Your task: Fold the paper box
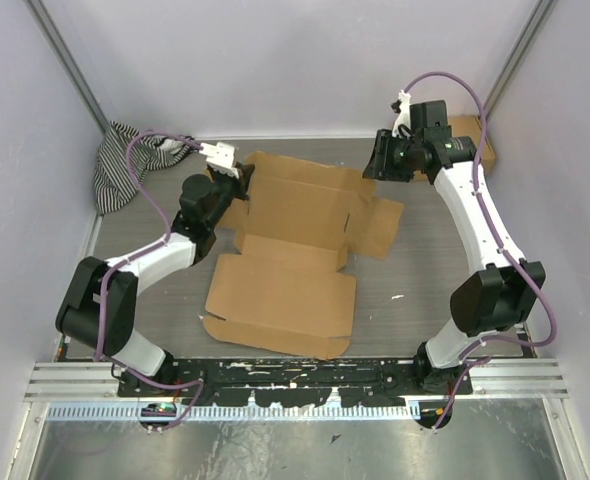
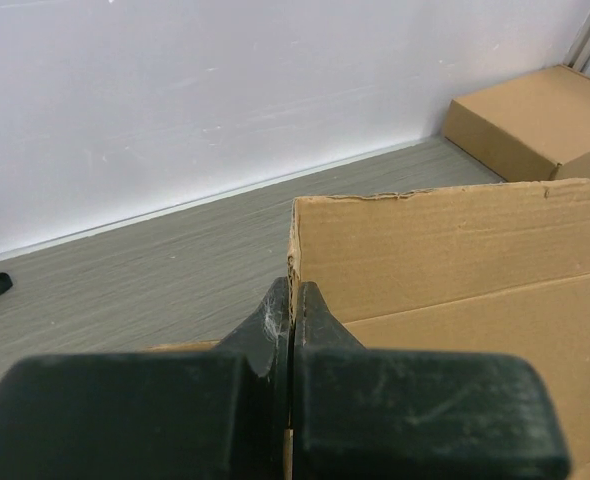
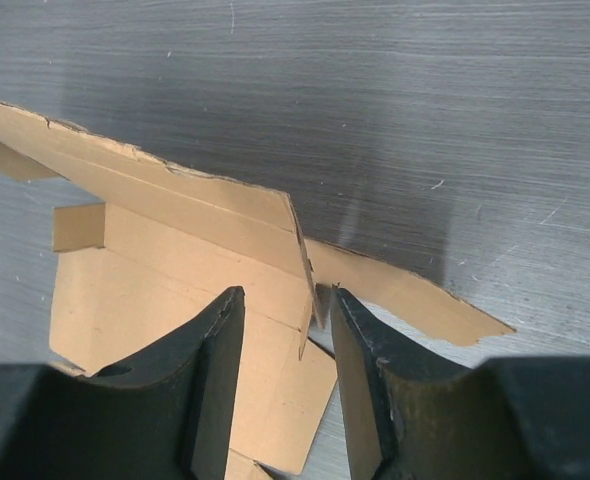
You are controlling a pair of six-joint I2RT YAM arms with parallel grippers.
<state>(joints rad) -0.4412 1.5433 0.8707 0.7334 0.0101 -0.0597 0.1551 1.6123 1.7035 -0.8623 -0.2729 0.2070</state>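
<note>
Though the paper box [image 1: 285, 262] lies mid-way across the surface [image 1: 415, 320], long axis running near edge to far edge, your move turns on its raised far wall. Left pincer [image 2: 293, 290] pinches that wall's left end, clamped tight. Right pincer [image 3: 287, 300], half-wide, straddles the right end, gripping nothing yet.

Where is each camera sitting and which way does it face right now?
Top external: above and behind the bases, looking down on the table; left arm and right arm flank the paper box.
Left wrist: behind the left pincer, facing the back wall; it is shut on a raised panel's edge.
Right wrist: over the right pincer, looking down at the table; open, straddling a flap edge.
Shared: top external and left wrist both show the assembled box, far right.
</note>
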